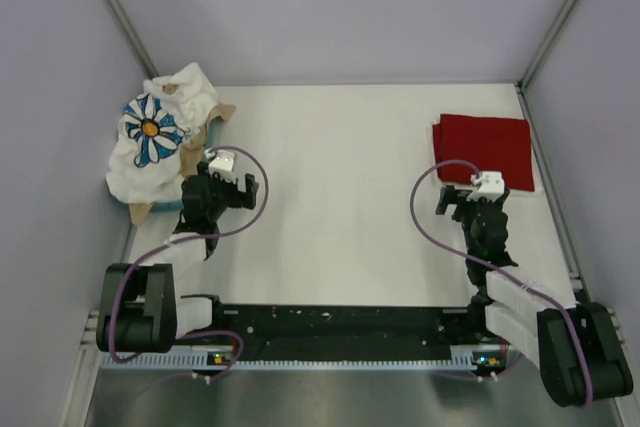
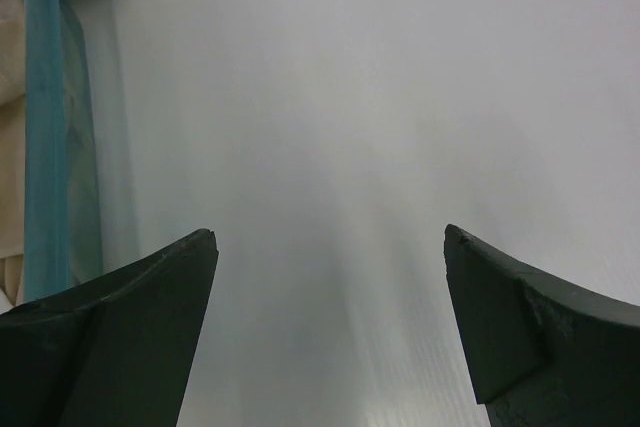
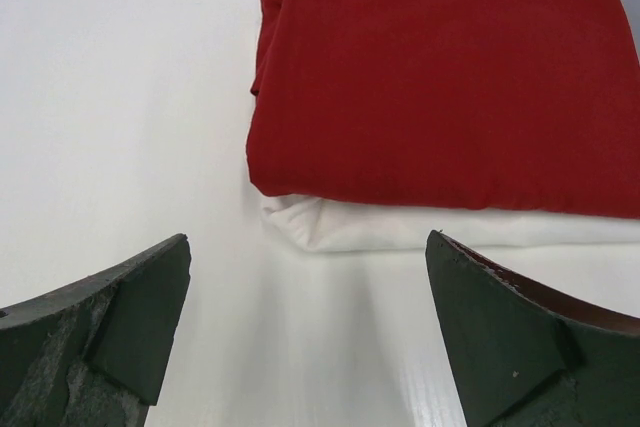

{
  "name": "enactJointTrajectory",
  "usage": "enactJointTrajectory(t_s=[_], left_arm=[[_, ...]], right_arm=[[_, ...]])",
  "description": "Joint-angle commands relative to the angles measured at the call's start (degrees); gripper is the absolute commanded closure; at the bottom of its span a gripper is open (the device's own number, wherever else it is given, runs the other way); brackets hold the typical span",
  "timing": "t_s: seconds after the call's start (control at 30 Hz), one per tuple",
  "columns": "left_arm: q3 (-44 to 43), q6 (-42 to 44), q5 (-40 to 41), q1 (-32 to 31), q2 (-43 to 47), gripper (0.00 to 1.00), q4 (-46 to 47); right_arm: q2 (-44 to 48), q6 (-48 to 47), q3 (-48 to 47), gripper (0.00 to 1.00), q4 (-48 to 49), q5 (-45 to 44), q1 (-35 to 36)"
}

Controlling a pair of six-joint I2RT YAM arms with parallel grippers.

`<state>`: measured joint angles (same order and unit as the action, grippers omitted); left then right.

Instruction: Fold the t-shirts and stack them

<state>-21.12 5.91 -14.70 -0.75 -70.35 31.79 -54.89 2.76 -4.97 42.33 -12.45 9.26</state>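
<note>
Overhead camera down on table (image 1: 350, 197), right wrist close on shared red shirt (image 3: 440, 77), left wrist seemingly low

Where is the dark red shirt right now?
Seen from above, the folded dark red shirt lies at the table's far right edge, resting on a folded white cloth.

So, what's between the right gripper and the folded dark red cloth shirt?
Bare white tabletop, then a white folded cloth peeking from under it; right wrist view.

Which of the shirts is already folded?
The dark red shirt, lying flat and squared at the far right. The white daisy shirt and the tan shirt sit crumpled in a heap at the far left.
</note>
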Motion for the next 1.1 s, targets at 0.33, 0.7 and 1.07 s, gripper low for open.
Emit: enactJointTrajectory(t_s=[0.33,0.7,1.07], left_arm=[[-23.1,14.9,-3.2,0.4,5.0,0.01,-30.5],[-63.4,17.6,3.6,14.9,-26.4,0.01,-61.9],[-92.2,18.4,2.7,17.5,-51.2,0.31,-76.5]], right_arm=[[0.3,4.1,0.0,0.01,5.8,-2.2,0.1],[8.0,10.6,-10.0,0.01,-0.4,8.8,0.0],[5.1,8.3,-16.6,0.12,-7.1,22.3,0.0]])
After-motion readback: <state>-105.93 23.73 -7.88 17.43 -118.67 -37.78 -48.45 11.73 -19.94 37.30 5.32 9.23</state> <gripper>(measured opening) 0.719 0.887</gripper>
